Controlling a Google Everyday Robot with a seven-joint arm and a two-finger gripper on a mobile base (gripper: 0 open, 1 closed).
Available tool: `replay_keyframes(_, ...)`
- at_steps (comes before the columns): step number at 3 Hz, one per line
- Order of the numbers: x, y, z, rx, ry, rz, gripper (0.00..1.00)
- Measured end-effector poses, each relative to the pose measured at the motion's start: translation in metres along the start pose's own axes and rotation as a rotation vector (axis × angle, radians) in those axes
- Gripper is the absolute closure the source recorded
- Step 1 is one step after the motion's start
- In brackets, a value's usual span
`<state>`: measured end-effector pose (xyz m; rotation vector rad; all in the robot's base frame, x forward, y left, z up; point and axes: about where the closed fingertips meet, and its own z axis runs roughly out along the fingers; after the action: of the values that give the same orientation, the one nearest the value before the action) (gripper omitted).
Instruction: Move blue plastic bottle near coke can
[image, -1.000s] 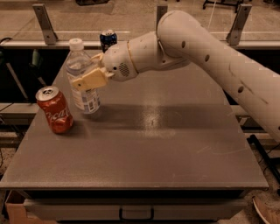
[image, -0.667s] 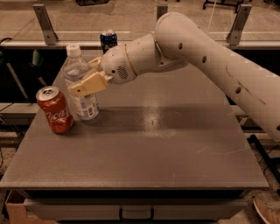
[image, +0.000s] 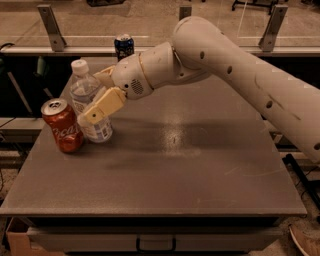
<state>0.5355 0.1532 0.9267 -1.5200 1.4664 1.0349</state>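
Note:
The blue plastic bottle (image: 84, 94), clear with a white cap and a pale label, stands slightly tilted on the grey table (image: 165, 165) at its left side. Its base is right beside the coke can (image: 62, 125), touching or nearly touching it. My gripper (image: 94, 98) reaches in from the right and straddles the bottle. One tan finger (image: 103, 105) lies across the bottle's front and the other sits behind it. The gripper is open around the bottle.
A dark blue can (image: 124, 46) stands at the table's far edge behind my arm. My large white arm (image: 240, 75) spans the right and back of the table. A metal rail (image: 160, 50) runs behind the table.
My gripper has carried the bottle a little down and to the left, so its base now sits against the coke can. The coke can and the dark blue can have not moved.

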Motion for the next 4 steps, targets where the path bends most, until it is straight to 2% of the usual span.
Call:
replay_keyframes(1, 0.001, 0.0, -0.001, 0.004, 0.003, -0.002, 0.0)
replay_keyframes(2, -0.001, -0.023, -0.033, 0.107, 0.007, -0.017, 0.0)
replay_keyframes(3, -0.008, -0.066, -0.125, 0.365, -0.004, -0.036, 0.0)
replay_keyframes(4, -0.023, -0.087, -0.244, 0.653, -0.017, -0.074, 0.0)
